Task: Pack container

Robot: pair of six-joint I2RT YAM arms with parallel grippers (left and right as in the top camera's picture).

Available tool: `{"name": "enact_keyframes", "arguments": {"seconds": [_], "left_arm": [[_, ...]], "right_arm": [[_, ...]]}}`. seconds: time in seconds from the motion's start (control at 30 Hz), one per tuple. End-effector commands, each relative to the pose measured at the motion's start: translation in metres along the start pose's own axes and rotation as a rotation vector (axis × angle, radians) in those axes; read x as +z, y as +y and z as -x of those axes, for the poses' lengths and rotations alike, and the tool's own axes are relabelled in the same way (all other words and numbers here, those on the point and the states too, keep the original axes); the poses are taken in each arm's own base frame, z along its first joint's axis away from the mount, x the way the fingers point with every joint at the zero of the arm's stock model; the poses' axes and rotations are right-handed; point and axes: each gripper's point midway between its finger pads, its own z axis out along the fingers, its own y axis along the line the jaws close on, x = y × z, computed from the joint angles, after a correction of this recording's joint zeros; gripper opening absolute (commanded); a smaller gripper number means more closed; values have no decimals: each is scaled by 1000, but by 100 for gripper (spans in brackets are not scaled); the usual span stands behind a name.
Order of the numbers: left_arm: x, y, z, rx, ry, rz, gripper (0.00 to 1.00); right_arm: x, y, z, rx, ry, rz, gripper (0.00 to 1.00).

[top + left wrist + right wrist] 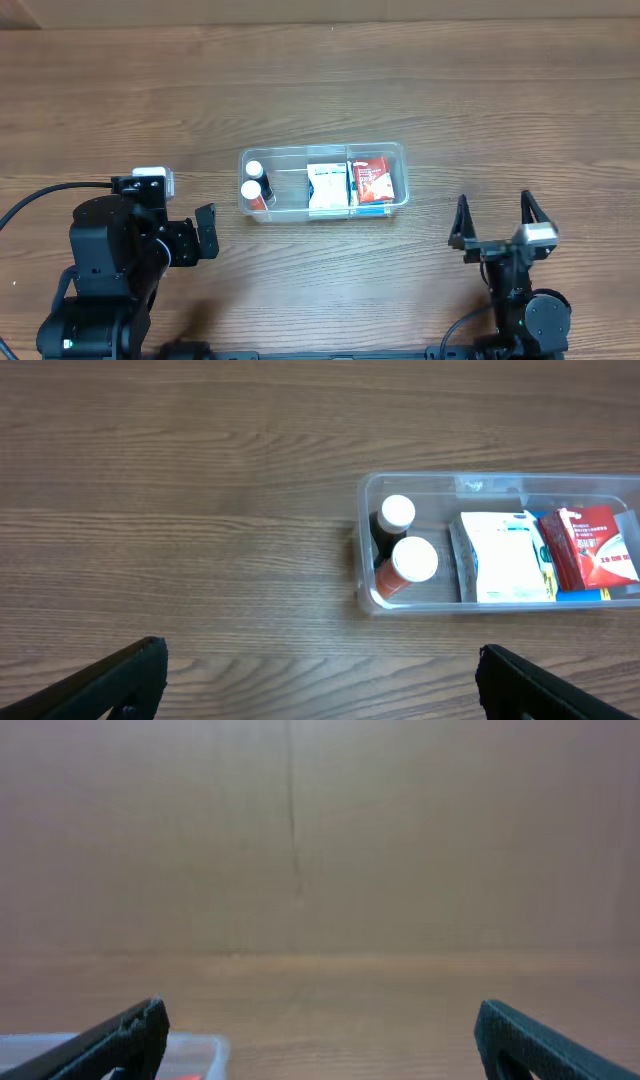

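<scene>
Container [290, 180] (a clear tub with rounded corners) sits near the middle of the tabletop [500, 100], long side running left to right. It is already loaded. Two small white-capped bottles [253, 178] stand at its left end, one dark and one orange. A white-and-blue packet [327, 186] fills the middle, and a red packet [372, 180] lies at the right end. No loose item shows on the wood around it, so the packing looks close to done, as far as these views reach.

The left pincer [320, 655] is spread wide and holds nothing. It sits near the tub's left end and a little nearer than it, without touching. The right pincer [494, 215] is also spread and empty, off to the right and nearer, apart from the tub. Its own camera catches only a corner of the plastic.

The main risk is the tub itself, which looks light and unanchored. A careless sweep by the left arm could clip the rim and slide or spin it. A jolt like that could topple the bottles (tall for their bases), especially the orange one, which seems to lean. The packets reach close to the rim, so anything pushed in could catch on them, or a finger could snag one.
</scene>
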Motion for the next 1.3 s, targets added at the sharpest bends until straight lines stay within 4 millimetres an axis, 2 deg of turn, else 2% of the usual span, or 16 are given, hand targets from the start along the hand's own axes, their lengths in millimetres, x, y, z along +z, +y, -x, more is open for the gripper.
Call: {"name": "enact_keyframes", "arguments": {"seconds": [0.0, 0.03, 0.07, 1.27], "left_arm": [[1, -1, 0, -10, 0, -3, 100], [1, -1, 0, -10, 0, -3, 100], [1, -1, 0, -10, 0, -3, 100], [0, -1, 0, -10, -1, -4, 100]], "right_arm": [[1, 15, -35, -220, 55, 93, 100], [-1, 15, -54, -169, 130, 96, 100], [-1, 14, -59, -139, 150, 90, 100], [-1, 14, -58, -132, 147, 92, 100]]}}
